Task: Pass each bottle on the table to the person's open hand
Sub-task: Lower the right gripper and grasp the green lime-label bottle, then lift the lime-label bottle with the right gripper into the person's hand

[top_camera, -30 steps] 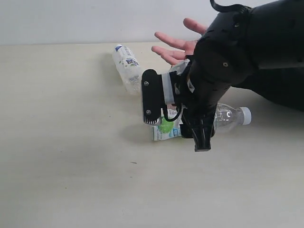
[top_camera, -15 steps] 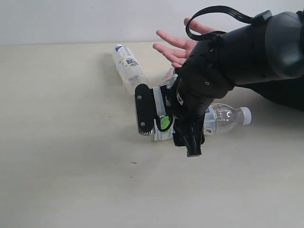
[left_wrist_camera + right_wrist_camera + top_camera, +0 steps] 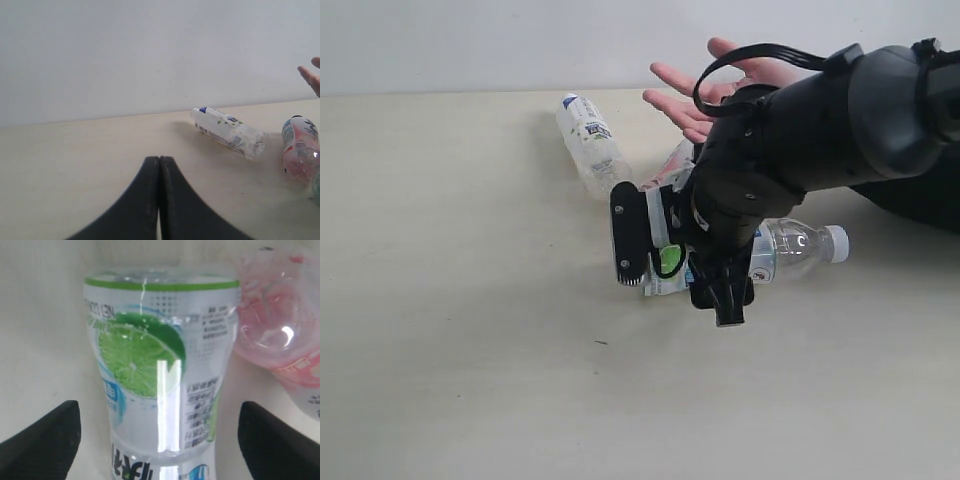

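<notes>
- Lime bottle point(image 3: 160, 390): clear plastic, glossy, smooth printed label.
- Pink bottle point(image 3: 280, 335), beside lime bottle: translucent plastic, shiny.
- Table point(image 3: 470, 350): matt pale wood-grain.
- Arm point(image 3: 840, 120): black casing, smooth, dull sheen.

I've got the lime-label bottle point(image 3: 160, 390) dead centre on the pale table point(image 3: 40, 315), between the black fingertips point(image 3: 47, 437) of my right gripper point(image 3: 160, 437), spread wide and clear of it, pink bottle point(image 3: 280, 335) just beside, contact unclear.
</notes>
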Controlling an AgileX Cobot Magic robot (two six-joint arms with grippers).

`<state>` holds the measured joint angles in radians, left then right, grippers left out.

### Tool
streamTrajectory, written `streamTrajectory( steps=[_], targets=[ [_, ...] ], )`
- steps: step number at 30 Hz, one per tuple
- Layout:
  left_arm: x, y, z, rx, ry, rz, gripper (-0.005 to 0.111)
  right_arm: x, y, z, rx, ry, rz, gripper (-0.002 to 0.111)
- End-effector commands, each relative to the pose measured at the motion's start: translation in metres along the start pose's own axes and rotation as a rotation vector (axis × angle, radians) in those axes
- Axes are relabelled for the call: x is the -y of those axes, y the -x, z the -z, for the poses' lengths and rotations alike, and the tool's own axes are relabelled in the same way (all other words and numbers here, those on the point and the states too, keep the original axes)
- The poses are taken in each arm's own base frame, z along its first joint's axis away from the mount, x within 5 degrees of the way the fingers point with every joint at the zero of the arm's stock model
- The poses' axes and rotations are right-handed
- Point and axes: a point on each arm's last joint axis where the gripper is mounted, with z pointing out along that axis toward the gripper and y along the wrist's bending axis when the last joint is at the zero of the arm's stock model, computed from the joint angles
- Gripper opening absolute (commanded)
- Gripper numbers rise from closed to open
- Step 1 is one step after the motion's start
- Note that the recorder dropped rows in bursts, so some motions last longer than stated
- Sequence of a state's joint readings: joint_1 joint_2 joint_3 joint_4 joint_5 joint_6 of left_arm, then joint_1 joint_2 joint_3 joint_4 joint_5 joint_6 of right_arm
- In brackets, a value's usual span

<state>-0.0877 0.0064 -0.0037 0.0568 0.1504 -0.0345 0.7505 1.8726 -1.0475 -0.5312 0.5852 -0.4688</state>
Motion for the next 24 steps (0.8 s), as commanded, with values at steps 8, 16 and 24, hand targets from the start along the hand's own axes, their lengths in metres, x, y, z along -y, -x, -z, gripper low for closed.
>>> streamTrajectory(
  steps=[8, 16, 24],
  targets=[
    [0.0004, 0.0, 0.0003, 0.013, -0.006, 0.006, 0.0, -0.0017, 0.0051, -0.0147, 0.008, -0.001, 0.011, 0.081],
    [0.0004, 0.0, 0.0003, 0.013, -0.006, 0.006, 0.0, -0.0011, 0.0068, -0.0147, 0.026, -0.007, 0.006, 0.075],
    [0.0004, 0.0, 0.0003, 0.013, -0.006, 0.006, 0.0, -0.0014, 0.0066, -0.0147, 0.025, -0.004, -0.053, 0.049]
  ],
)
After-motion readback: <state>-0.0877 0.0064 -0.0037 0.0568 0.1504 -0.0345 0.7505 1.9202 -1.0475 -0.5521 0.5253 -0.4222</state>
